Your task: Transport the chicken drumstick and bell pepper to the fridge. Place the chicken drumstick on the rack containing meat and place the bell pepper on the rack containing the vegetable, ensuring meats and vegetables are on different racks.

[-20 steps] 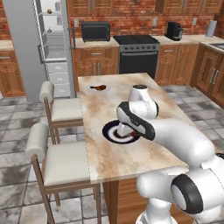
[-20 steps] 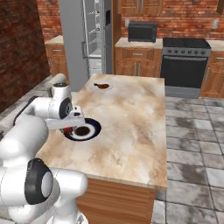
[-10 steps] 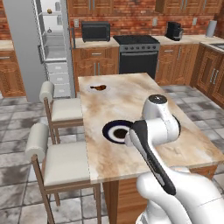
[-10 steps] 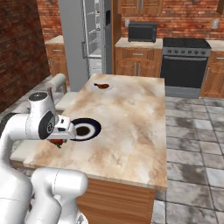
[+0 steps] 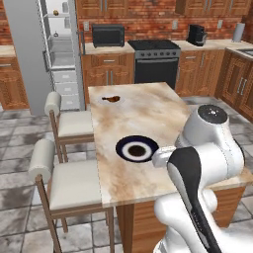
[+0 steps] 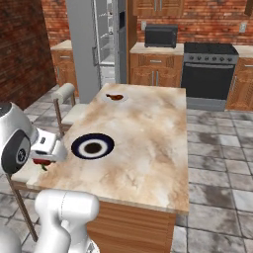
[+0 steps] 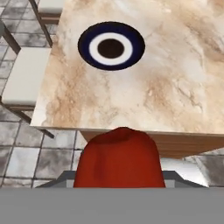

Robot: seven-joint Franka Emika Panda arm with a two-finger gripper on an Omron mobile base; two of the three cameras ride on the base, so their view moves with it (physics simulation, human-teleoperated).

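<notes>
Gripper closed on the pepper, held off the counter's near edge (fingertips hidden behind it). Left to right: fridge w/ door open, drumstick, plate. Risk: pepper slipping during transit if the arm swings fast.

I'm looking across a marble-patterned island worktop with wooden sides. Two pale cushioned stools stand along its left edge. The floor is grey stone tile, mottled and glossy. Behind runs a red brick wall above brown wooden cabinets, with a black stove set between them. A black microwave sits on the back counter, and a dark coffee machine stands further right. Light is even and soft.
</notes>
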